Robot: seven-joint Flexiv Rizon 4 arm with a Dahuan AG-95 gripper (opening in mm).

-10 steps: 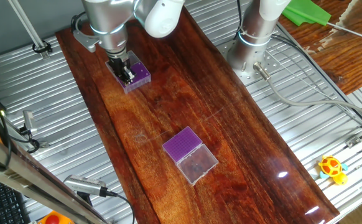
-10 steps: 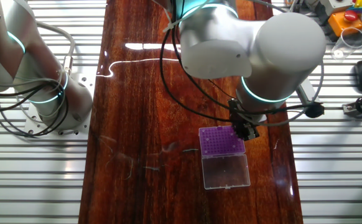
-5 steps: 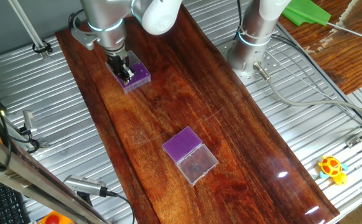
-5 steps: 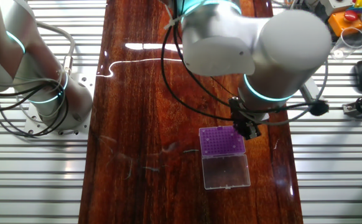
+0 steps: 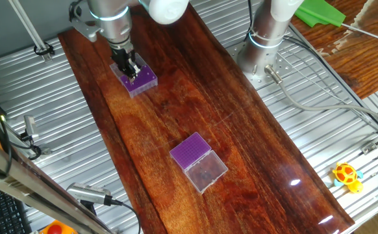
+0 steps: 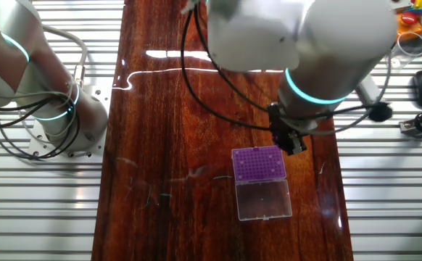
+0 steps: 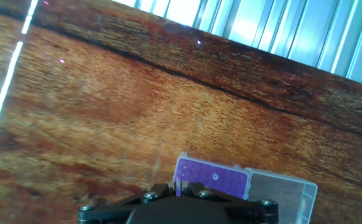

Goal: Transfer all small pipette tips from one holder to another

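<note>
- Wooden tabletop (image 5: 241,140), dark reddish grain, glossy with light glare.
- Ribbed metal surface (image 5: 65,149) on both sides of the wood.
- Yellow toy (image 5: 347,176) on the ribbing near the right edge.
- Green object (image 5: 320,13) at top right.
- Clear beaker (image 6: 410,46) and orange box (image 6: 407,20) in the corner.

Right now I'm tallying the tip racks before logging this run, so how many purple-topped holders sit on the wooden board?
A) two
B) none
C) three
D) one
A: one purple holder lies under the gripper at the far end of the wooden board, and a second purple holder with a clear lid sits near the board's middle.
</note>
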